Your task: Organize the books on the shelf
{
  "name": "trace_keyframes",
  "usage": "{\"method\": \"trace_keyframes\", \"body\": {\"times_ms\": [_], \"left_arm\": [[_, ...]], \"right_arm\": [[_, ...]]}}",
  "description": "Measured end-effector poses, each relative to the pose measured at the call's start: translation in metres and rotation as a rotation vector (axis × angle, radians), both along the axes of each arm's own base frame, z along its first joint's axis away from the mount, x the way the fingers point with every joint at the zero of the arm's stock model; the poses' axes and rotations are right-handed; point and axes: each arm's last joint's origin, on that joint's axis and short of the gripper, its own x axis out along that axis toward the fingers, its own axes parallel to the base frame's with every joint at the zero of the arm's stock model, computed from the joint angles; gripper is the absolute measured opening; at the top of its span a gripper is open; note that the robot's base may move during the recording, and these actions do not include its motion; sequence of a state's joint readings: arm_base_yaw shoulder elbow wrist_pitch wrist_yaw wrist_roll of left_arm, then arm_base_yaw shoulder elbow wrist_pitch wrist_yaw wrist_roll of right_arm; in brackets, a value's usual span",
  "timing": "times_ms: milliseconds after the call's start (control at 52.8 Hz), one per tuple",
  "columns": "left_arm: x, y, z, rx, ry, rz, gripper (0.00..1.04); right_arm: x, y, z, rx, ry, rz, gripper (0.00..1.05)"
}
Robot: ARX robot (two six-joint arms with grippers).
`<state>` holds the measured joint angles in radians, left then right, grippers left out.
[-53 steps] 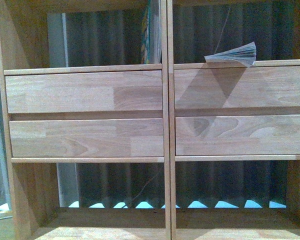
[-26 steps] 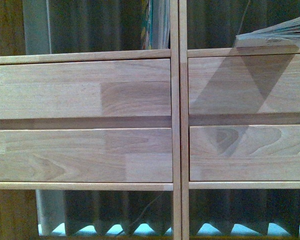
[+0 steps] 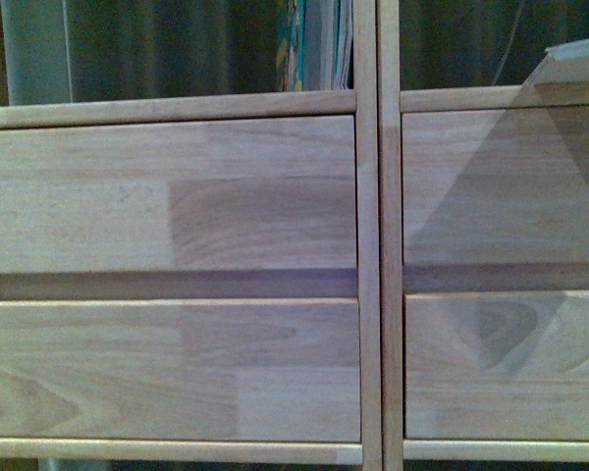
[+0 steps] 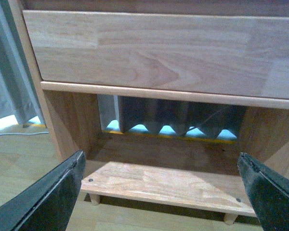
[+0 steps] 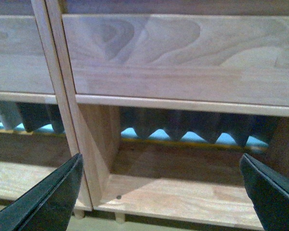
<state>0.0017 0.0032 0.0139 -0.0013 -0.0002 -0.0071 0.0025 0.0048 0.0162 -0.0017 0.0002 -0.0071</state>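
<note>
The light-wood shelf (image 3: 177, 196) fills the front view, with four drawer fronts and a central post. Two books stand upright against the post in the upper left compartment: the teal paperback (image 3: 293, 44) and a bluish-white book (image 3: 326, 44). The pale booklet (image 3: 577, 61) lies on the ledge of the upper right compartment, at the picture's right edge. No gripper shows in the front view. My left gripper (image 4: 161, 192) is open and empty before the bottom left compartment. My right gripper (image 5: 161, 192) is open and empty before the bottom right compartment.
Dark pleated curtains (image 4: 173, 115) hang behind the open-backed compartments, with light under their hem. The shelf's bottom board (image 4: 164, 185) rests on short peg legs over a pale wood floor. A grey curtain (image 4: 9, 72) hangs beside the shelf's left side.
The front view has closed in on the shelf: the drawer fronts look larger and the lower compartments have dropped out of view. The booklet now appears nearer the picture's right edge.
</note>
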Motion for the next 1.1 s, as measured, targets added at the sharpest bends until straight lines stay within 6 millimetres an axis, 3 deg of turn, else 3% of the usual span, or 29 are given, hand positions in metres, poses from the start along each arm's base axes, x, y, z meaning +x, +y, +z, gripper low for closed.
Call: {"method": "trace_keyframes", "body": {"times_ms": [587, 682, 776, 890, 1098], "left_arm": [[0.0, 0.0, 0.0, 0.001, 0.0, 0.0, 0.97], [0.0, 0.0, 0.0, 0.002, 0.0, 0.0, 0.97], [0.0, 0.0, 0.0, 0.002, 0.0, 0.0, 0.97], [0.0, 0.0, 0.0, 0.002, 0.0, 0.0, 0.97], [0.0, 0.0, 0.0, 0.002, 0.0, 0.0, 0.97]], "right_arm": [[0.0, 0.0, 0.0, 0.0, 0.0, 0.0, 0.98], [0.001, 0.0, 0.001, 0.08, 0.138, 0.082, 0.98], [0.013, 0.0, 0.019, 0.202, 0.178, 0.102, 0.98], [0.034, 0.008, 0.056, 0.355, 0.12, 0.164, 0.98], [0.097, 0.025, 0.101, 0.755, 0.159, 0.289, 0.98]]}}
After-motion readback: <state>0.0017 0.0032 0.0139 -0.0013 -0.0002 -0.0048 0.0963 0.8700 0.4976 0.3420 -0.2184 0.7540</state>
